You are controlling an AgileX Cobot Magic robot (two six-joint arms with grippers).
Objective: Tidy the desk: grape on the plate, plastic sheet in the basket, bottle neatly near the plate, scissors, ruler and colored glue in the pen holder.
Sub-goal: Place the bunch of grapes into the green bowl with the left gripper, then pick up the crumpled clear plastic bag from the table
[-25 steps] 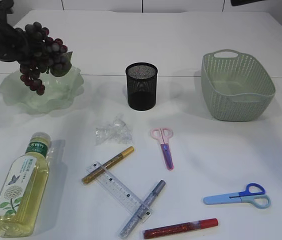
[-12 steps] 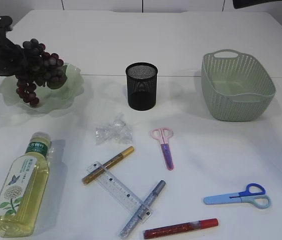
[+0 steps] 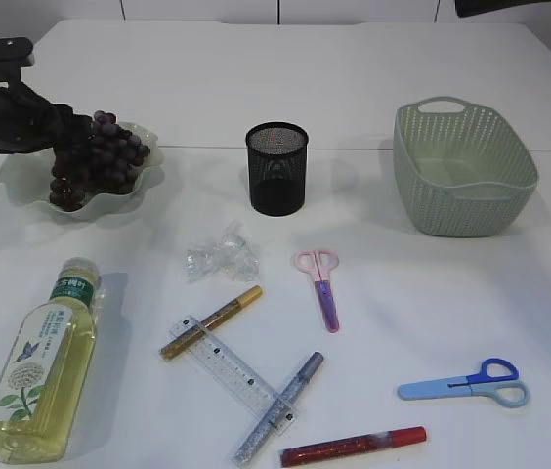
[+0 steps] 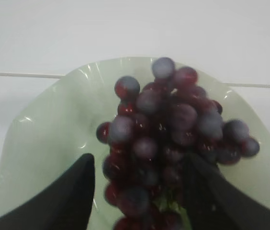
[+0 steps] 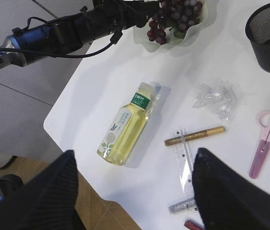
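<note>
Left claw (image 4: 140,191) stands wide around the grapes (image 4: 171,129), which lie on the plate (image 4: 44,134), so the release looks done. Right claw (image 5: 135,191) hangs open, empty.

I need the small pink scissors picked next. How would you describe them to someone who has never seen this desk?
Start at the black mesh pen holder in the middle of the desk. Just in front of it and slightly right lie the pink scissors, handles toward the holder, blades pointing at the near edge. They are smaller than the blue scissors, which lie further right and nearer, and have pink handles with a purple blade cover.
</note>
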